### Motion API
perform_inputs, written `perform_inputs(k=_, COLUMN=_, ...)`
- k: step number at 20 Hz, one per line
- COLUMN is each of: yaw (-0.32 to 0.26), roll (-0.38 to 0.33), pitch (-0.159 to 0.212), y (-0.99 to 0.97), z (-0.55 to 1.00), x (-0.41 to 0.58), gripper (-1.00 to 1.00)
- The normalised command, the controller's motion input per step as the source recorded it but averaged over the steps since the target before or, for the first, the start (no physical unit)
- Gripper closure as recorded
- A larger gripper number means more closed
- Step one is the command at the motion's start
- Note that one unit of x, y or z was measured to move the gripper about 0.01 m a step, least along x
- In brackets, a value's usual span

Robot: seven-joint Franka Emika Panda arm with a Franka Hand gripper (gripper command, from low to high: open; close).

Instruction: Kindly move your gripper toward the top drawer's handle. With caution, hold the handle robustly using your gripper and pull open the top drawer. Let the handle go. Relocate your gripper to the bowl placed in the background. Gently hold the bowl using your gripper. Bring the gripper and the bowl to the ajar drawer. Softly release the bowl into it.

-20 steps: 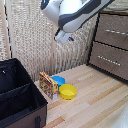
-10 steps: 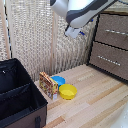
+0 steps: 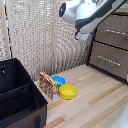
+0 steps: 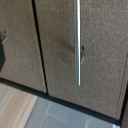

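While arm hangs high in exterior view, dresser [image 3: 112, 50] stands at exterior view's right, all drawer fronts flush; top drawer [image 3: 116, 31] shut, handle [image 3: 117, 32] untouched, slim silver bar across front; black case [image 3: 17, 97] occupies exterior view's lower left; gripper [image 3: 84, 35] sits just beside top drawer's edge, apart from handle; finger opening cannot be told, nothing seen held; yellow bowl [image 3: 68, 91] on wooden floor; bowl [image 3: 58, 80] blue, just behind yellow bowl, touching small patterned box [image 3: 48, 85]; wrist view shows silver bar [image 4: 78, 42] on brown panel.

Bowl [image 3: 58, 80] on floor [image 3: 95, 100], beside larger bowl [image 3: 68, 91]
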Motion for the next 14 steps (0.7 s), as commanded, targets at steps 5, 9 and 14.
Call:
perform_inputs(k=5, yaw=0.058, roll=-0.148, pitch=0.048, y=-0.36, z=-0.14, x=-0.333, gripper=-1.0)
perform_inputs(k=9, yaw=0.077, roll=-0.135, pitch=0.027, y=-0.47, z=-0.03, x=-0.436, gripper=-1.0)
perform_inputs(k=14, yaw=0.225, roll=-0.12, pitch=0.004, y=-0.34, z=-0.01, x=-0.193, gripper=-1.0)
